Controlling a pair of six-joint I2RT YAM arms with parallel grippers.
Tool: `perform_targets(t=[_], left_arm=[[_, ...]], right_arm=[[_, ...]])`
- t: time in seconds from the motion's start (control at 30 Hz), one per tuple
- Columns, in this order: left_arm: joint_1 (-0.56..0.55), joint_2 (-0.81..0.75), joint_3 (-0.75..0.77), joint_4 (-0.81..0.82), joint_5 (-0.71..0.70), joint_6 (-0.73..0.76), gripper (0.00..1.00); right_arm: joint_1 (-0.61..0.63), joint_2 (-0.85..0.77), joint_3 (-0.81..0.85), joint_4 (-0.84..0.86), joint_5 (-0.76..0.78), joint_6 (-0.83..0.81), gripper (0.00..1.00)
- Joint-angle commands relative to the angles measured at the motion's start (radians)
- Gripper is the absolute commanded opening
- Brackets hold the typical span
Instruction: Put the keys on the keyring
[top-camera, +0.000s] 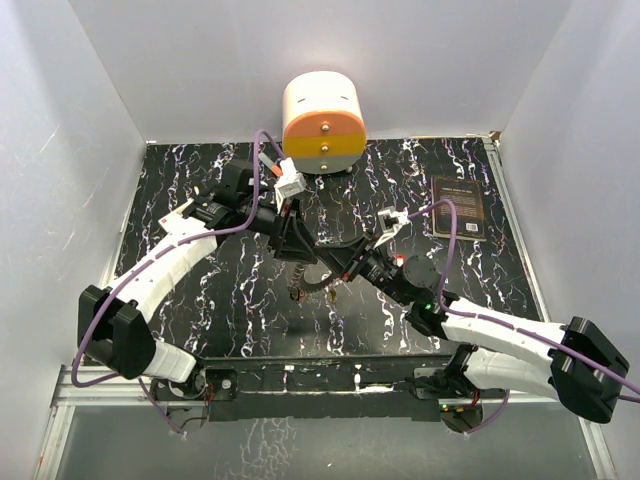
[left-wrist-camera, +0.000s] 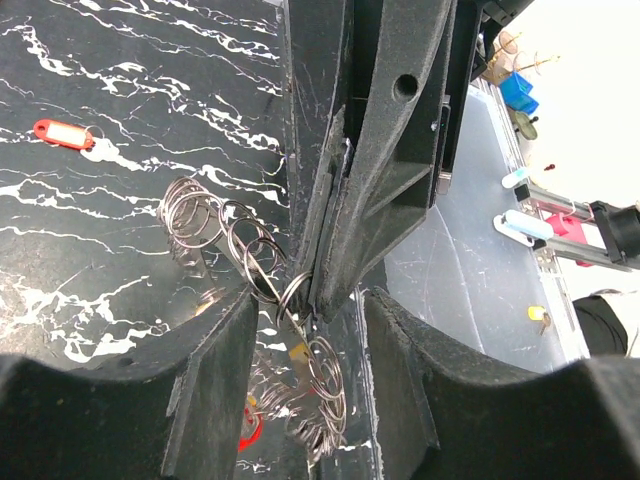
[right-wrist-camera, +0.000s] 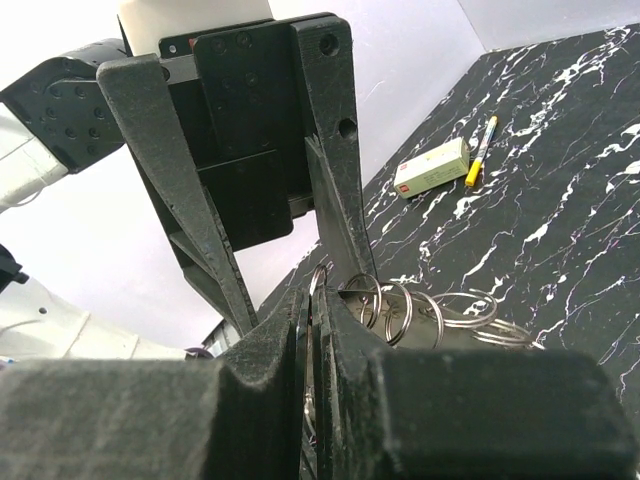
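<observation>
From their bases at the near edge of the black marbled table (top-camera: 200, 320), the two arms reach inward and meet above the middle of it. There the right gripper (right-wrist-camera: 315, 300) has its jaws pressed together on one loop of the keyring (left-wrist-camera: 240, 240), which is a bunch of linked silver split rings hanging in the air. The other loops trail away to both sides of the pinched one. A small yellowish piece (left-wrist-camera: 298, 352) hangs among the lower rings (it is too small to tell what it is exactly).

The left gripper (left-wrist-camera: 308, 305) has its jaws spread, one on each side of the right gripper's tip and of the pinched ring. Whether they touch the ring cannot be told.

On the table beyond the rings lies a red key tag (left-wrist-camera: 62, 133) with a white label, well apart from them. Further away are a white box with a red mark (right-wrist-camera: 430, 166) and, just beside it, a yellow-tipped pen (right-wrist-camera: 481, 138). A dark card (top-camera: 458, 207) lies toward the far right. At the far wall stands the cream-and-orange round drawer unit (top-camera: 323, 125).
</observation>
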Motion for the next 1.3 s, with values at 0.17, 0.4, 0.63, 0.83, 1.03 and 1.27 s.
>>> perform_targets(t=[0.17,0.4,0.63,0.83,1.03,1.27], left_arm=[[-0.018,-0.021,0.002,-0.069,0.041,0.082,0.4],[-0.018,-0.024,0.002,-0.078,0.032,0.095,0.31],[-0.018,-0.021,0.012,-0.081,0.026,0.1,0.24],[-0.017,-0.019,0.015,-0.082,0.028,0.099,0.21],[-0.017,-0.021,0.024,-0.084,0.033,0.1,0.19],[-0.018,-0.024,0.034,-0.091,0.044,0.101,0.12]], right_arm=[[0.005,-0.011,0.05,0.108,0.01,-0.003,0.08],[0.004,-0.033,0.051,0.092,0.02,-0.011,0.08],[0.005,-0.046,0.05,0.078,0.022,-0.012,0.08],[0.005,-0.045,0.046,0.085,0.022,-0.005,0.08],[0.004,-0.042,0.044,0.091,0.015,-0.001,0.08],[0.004,-0.033,0.031,0.11,0.012,0.008,0.08]])
